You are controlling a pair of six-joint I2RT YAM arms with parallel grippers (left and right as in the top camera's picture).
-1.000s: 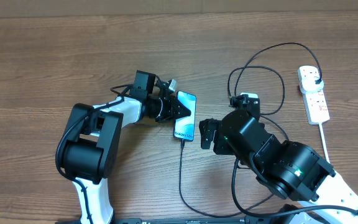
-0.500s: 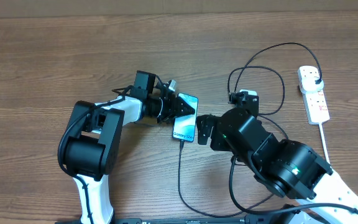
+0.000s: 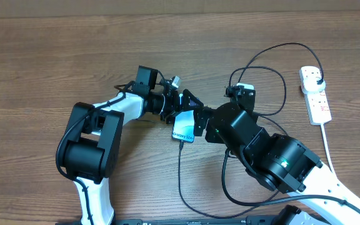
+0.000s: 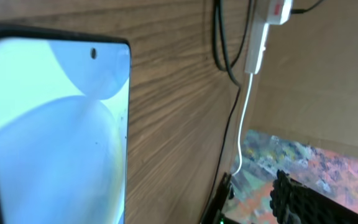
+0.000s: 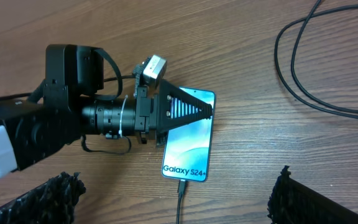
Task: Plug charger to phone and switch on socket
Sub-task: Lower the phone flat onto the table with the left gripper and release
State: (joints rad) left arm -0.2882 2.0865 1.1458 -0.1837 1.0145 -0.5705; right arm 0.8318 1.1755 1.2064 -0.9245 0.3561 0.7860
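A: Entry: phone (image 5: 188, 146), slim glass slab, glossy blue, lying on the wood-grain desk (image 3: 55, 56). The charger (image 5: 179, 190) has its tip at the phone's lower end. Hazards?

B: Over the phone's top lies the left end effector (image 5: 204, 110), a ribbed black wedge; its grip is wide open. A nudge could slide the slick glass and unseat the tip. Close by, the right end effector (image 5: 179, 180) has its fingers wide apart and could snag the thin looping cable. The socket (image 3: 315, 97), a white plastic strip, sits well apart.

Brown wood-grain table (image 3: 42, 50); tan board (image 3: 167, 5) along its far edge.
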